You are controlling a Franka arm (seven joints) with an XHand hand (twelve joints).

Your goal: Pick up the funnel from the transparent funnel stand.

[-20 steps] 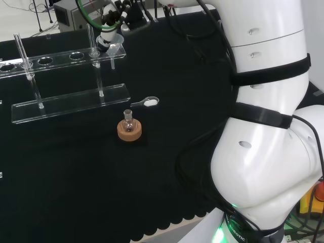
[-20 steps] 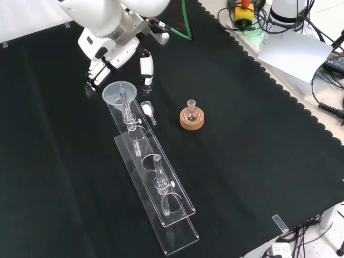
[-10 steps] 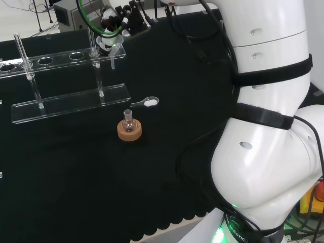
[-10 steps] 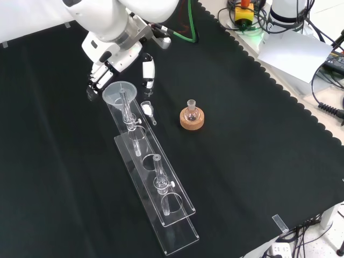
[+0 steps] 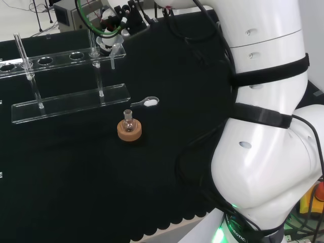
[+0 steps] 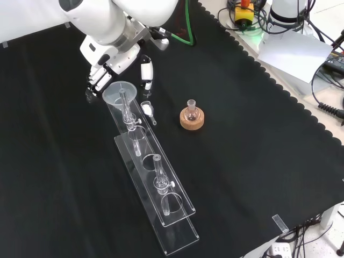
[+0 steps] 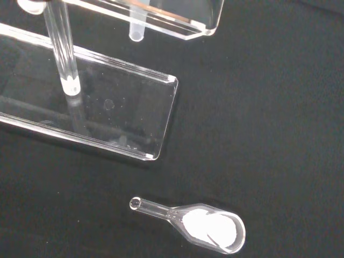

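The hand (image 6: pixel 110 67) hovered at the funnel (image 6: pixel 121 92), which sat in the end hole of the clear stand (image 6: pixel 161 201) near the tabletop's far edge in the front view, fingers spread apart around its rim; a skewed lift might tip the stand.

A clear stand's base plate (image 7: pixel 107 115) lies on black cloth (image 7: pixel 269 107), an upright rod (image 7: pixel 62 48) rising from it; nearby lies a glass scoop (image 7: pixel 201 226) holding white powder (image 7: pixel 212 228).

No text, label, number or sign can be read anywhere on the black cloth or the glassware.
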